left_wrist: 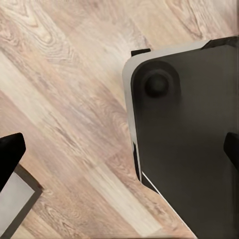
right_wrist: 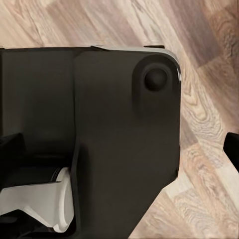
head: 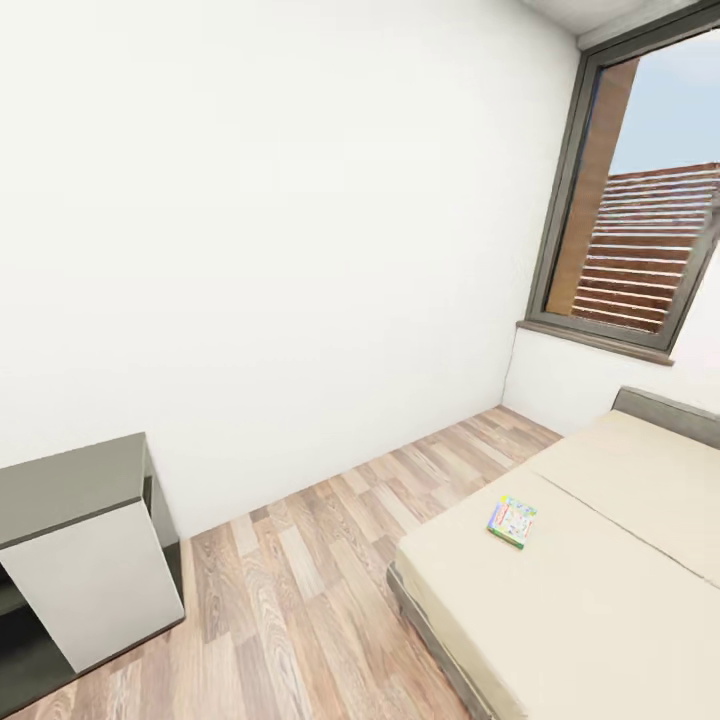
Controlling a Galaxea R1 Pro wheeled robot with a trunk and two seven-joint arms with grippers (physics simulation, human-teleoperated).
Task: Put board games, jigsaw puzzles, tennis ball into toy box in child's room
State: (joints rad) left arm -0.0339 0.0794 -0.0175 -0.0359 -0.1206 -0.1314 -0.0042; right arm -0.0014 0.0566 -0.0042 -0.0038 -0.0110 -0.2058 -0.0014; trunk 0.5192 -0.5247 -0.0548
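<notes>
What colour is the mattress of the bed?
Cream, plain with no pattern; the mattress shows best in the head view, with a board game lying on it.

The bed is being cut off by the head view's right and lower edges, so its far side and foot are not being shown. The print on the small game box lying on it is being rendered too small to read. The dark cabinet is being clipped by the left edge. The window is being cropped at the right. In both wrist views only dark slivers of the fingers are being caught at the edges, so their spread is not being revealed.
</notes>
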